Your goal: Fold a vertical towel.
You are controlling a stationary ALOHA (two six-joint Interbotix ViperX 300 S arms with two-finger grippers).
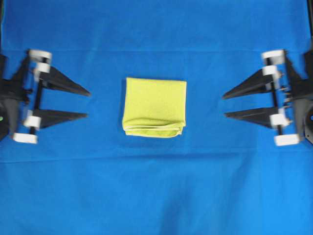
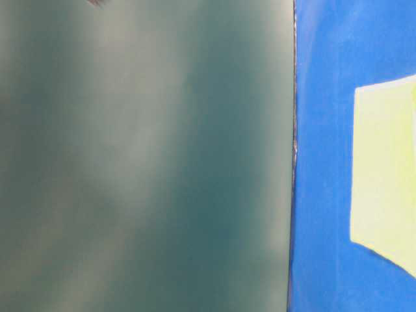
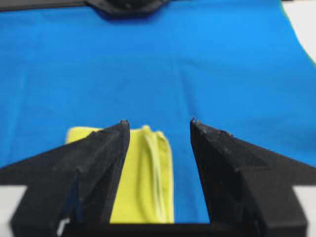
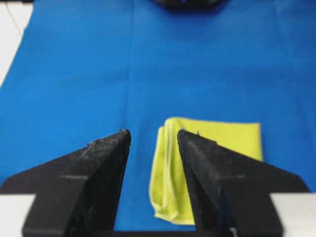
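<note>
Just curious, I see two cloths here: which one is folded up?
The small yellow-green towel, lying in stacked layers with its hemmed edges together along one side. The large blue cloth is spread out beneath it.

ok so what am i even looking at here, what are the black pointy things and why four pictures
The black pointy things are the end effectors of two robot arms, each a pair of fingers that pinch. The view from above shows the left end effector and the right end effector facing each other, both open and holding nothing. Between them a folded yellow-green towel lies on a large blue cloth, its layered edges toward the bottom of that picture. Two pictures come from cameras mounted on the arms' wrists, looking out past their own fingers at the towel. The last, from table level, is mostly blocked by a blurry grey-green surface, with only a strip of blue cloth and towel at its right.
</note>
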